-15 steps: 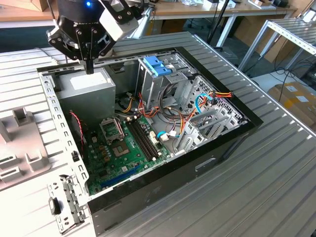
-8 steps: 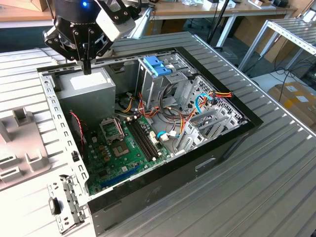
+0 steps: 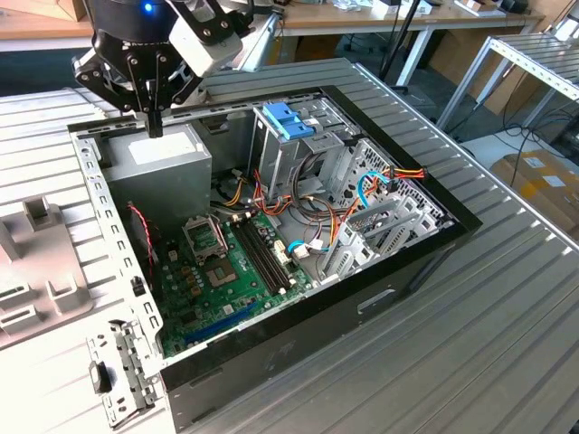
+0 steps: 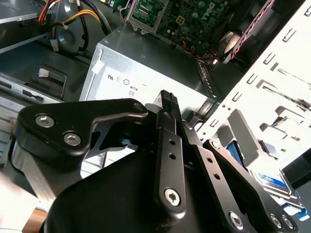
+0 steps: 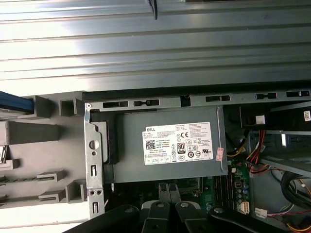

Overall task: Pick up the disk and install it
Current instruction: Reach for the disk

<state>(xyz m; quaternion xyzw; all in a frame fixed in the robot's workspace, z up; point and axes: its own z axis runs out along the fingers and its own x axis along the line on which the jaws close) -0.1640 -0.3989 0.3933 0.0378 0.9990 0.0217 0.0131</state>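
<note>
**Workshop around a ribbed metal table**

The ribbed metal table (image 3: pixel 507 362), made of pale grey slats, spreads across the foreground. Beyond its far edge stand wooden-topped benches (image 3: pixel 362 20) on white legs. Off the table's far corner, toward the exterior view's right, an aluminium frame rack (image 3: pixel 534 59) rises over a pale floor (image 3: pixel 479 145). Cardboard boxes (image 3: pixel 543 181) sit on that floor just beside the table, with loose cables (image 3: pixel 529 122) near them. Bright light washes the table's slats in the first wrist view.

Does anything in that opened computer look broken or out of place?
Nothing looks damaged or spilled. The loose red, yellow and blue cables sprawl untidily inside the open black computer case.
</note>
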